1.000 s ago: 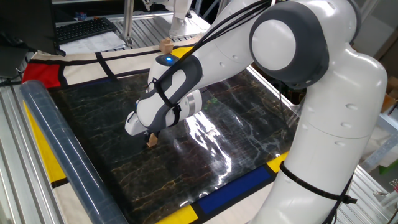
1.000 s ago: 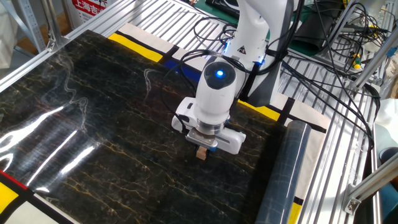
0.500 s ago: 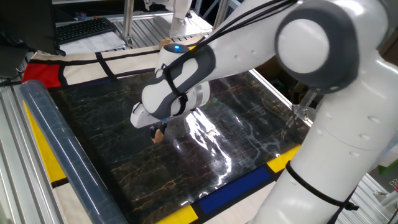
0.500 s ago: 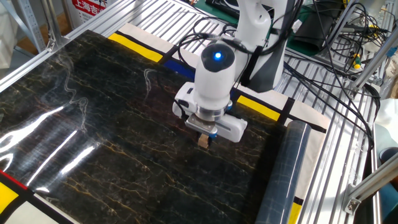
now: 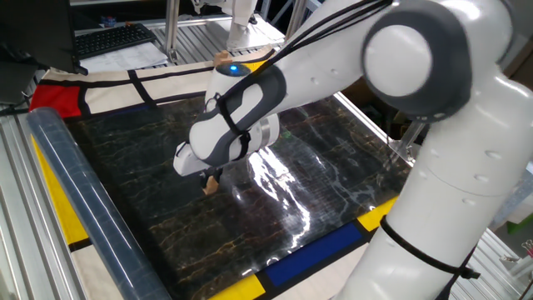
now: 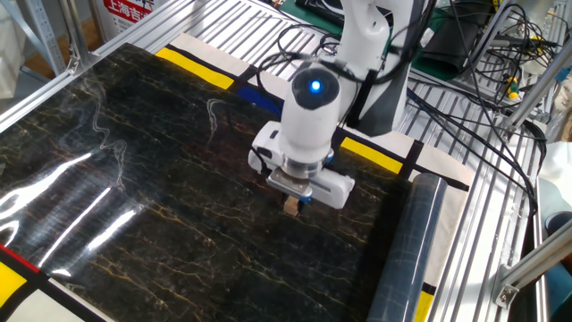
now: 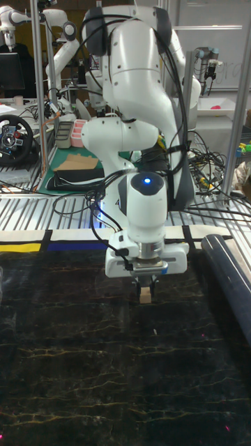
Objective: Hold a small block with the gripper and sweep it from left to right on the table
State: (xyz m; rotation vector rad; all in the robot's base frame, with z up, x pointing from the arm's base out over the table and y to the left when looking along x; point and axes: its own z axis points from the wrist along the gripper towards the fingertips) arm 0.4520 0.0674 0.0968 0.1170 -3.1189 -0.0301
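**Jaws clamped on the small block, low over the tabletop**

Jaws of the gripper [image 7: 145,284] point straight down and are clenched on the small block [image 7: 145,297], which hangs between the two black fingers with its lower half showing below them. In the tall fixed view the block sits at or just above the glossy surface; whether it touches cannot be told. One fixed view shows the same block [image 5: 211,185] under the white wrist, and the other fixed view shows it [image 6: 291,207] beneath the gripper [image 6: 293,199].

Nearest the tall camera, the tabletop [image 7: 84,362] is a broad stretch of dark veined sheet, bare from the front edge up to the block. To one side of the block lies a clear plastic roll [image 7: 230,279], near the gripper's housing but apart from it; the other fixed view shows this roll [image 6: 407,259] running along the sheet's edge. On the opposite side the sheet stretches wide and bare.

Behind the gripper, blue and yellow cloth panels [image 7: 42,247] border the sheet's far edge. Further back, in one fixed view, a paler wooden cube [image 5: 221,60] rests on the white cloth, well apart from the block.
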